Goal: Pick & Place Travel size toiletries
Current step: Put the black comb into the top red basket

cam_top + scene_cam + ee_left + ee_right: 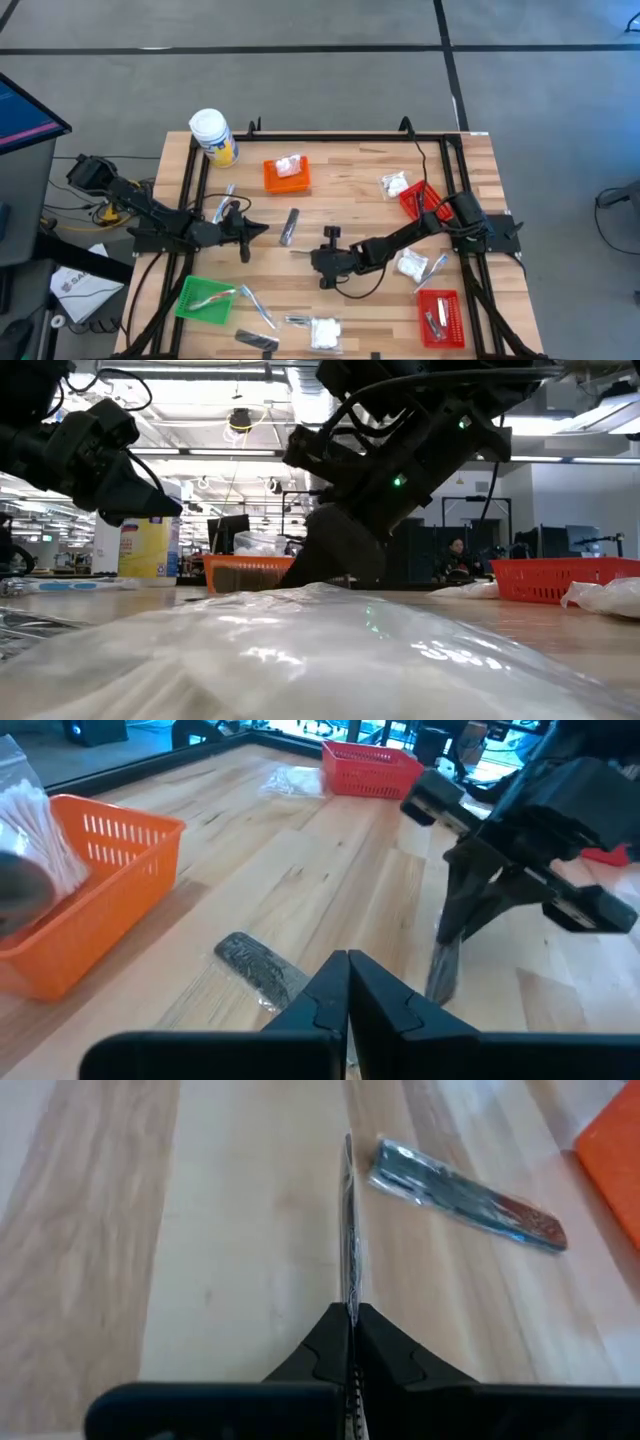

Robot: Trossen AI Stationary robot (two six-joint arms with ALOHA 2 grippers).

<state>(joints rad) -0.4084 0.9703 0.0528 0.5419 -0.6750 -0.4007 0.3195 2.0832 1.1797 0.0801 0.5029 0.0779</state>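
My right gripper is near the table's middle, shut on a slim silvery sachet that shows edge-on past its fingertips. A second dark sachet lies flat on the wood just beyond it, also seen as sachet. My left gripper is shut with nothing in it, left of that lying sachet and above the table. White clear-wrapped packets and thin sticks lie scattered on the table. My right gripper pinches the silvery sachet by one end between its two fingers. The fingers slant down from the table's right side and lie along the sachet. It hangs on below them, edge up, with its lower end at the tabletop. I cannot tell whether that end touches the table.
An orange basket holding a white packet stands at the far middle. A white-lidded jar is at the far left corner. Red baskets stand on the right and a green basket at the near left. A clear-wrapped packet fills the low view's foreground.
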